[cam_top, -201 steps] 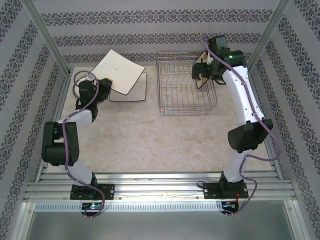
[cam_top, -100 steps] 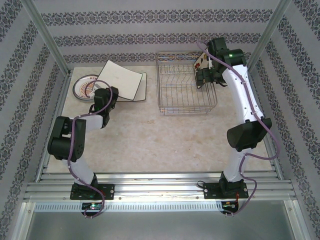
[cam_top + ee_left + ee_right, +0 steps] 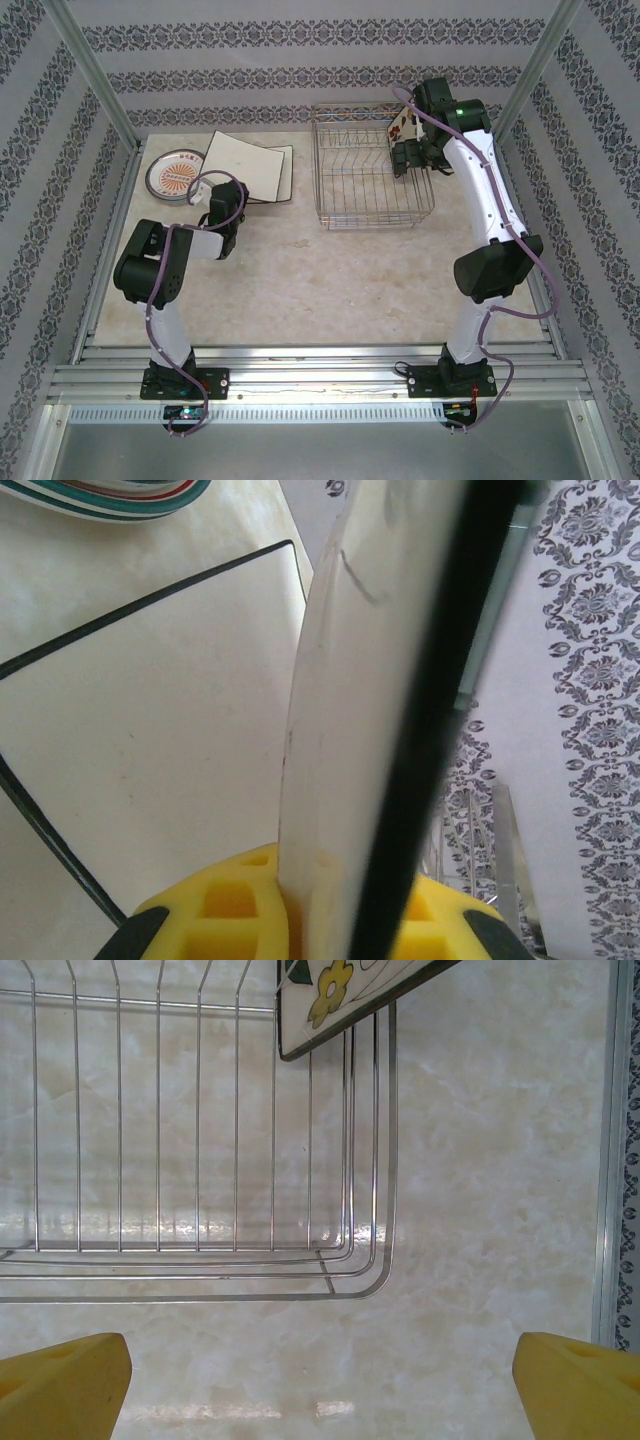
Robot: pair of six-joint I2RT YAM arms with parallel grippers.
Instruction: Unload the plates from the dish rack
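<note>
- Two square cream plates at the 10 o'clock corner of the table (image 3: 320, 270). The lower square plate (image 3: 150, 730) lies flat and the held square plate (image 3: 340, 730) sits above it. I cannot tell whether its far edge touches the one beneath.
- One round plate (image 3: 172, 177) with a striped rim, flat, just beside that pair at their 9 o'clock.
- One flowered plate (image 3: 340, 985) in the dish rack (image 3: 365, 180), which stands at the table's 1 o'clock. The plate leans tilted in the rack's own 1 o'clock corner.
- My left gripper (image 3: 230, 190): clamped on the held square plate's near dark-edged rim, which runs edge-on between my yellow pads (image 3: 225, 915).
- My right gripper (image 3: 322, 1385): fingers wide apart and empty, hovering over the rack's right side at 6 o'clock of the flowered plate.
- Handling, as I judge it: glazed ceramic, stiff, weighty for its thinness, slick, and prone to chipping. The held plate wants lowering gently, not dropping.
- Hold for the flowered plate, as I judge it: the free upper rim, pads across both faces and in from the corner, then a lift straight up clear of the divider wires.
</note>
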